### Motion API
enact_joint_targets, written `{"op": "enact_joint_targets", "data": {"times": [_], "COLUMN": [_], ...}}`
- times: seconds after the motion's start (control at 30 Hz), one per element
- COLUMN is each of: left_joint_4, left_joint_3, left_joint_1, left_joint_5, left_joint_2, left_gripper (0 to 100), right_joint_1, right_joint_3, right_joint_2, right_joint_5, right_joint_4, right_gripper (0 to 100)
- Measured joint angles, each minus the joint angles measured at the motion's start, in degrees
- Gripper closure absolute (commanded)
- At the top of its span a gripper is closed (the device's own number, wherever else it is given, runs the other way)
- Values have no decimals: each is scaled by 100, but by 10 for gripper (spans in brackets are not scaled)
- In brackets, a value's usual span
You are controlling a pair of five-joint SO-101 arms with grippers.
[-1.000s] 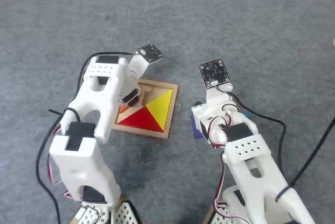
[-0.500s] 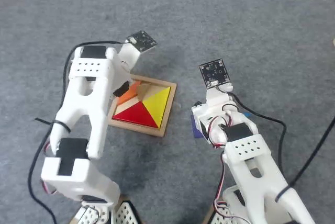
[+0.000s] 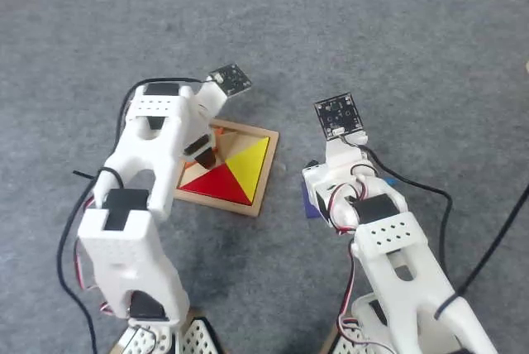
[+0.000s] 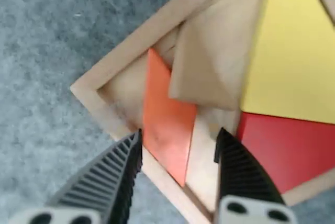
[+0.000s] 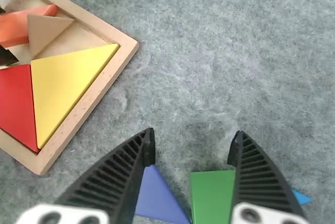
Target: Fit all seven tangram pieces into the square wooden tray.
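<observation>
L gripper [image 4: 178,136] is back over the tray's [image 3: 266,176] far corner after swinging off; the tray got nudged sideways. Jaws apart, straddling the orange piece [image 4: 167,130], askew in that corner, prob. not seated yet. R gripper [image 5: 193,135] unmoved beside the tray, jaws apart over the blue piece [image 5: 154,195] & green piece [image 5: 212,195].

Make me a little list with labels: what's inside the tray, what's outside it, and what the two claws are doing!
Tray: square, wooden, on the grey carpet
Inside: yellow triangle, red triangle, orange piece, plain wooden triangle
Outside: blue-violet piece, green piece, light blue piece
Left gripper: open, over the tray's corner, one finger on each side of the orange piece
Right gripper: open, above the carpet by the blue-violet and green pieces
Tray full: no, bare wood shows
</observation>
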Motion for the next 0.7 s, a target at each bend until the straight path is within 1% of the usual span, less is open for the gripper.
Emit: {"op": "enact_joint_targets", "data": {"times": [0.1,0.23,0.7], "left_joint_4": [-44,-44,-44], "left_joint_3": [-18,-62,-220], "left_joint_1": [-44,-44,-53], "left_joint_5": [-44,-290,-378], "left_joint_2": [44,88,176], "left_gripper": [779,779,775], "right_joint_1": [0,0,0], "right_joint_3": [0,0,0], "right_joint_2": [0,0,0], "right_joint_5": [0,0,0], "right_joint_4": [0,0,0], "right_gripper": [757,757,757]}}
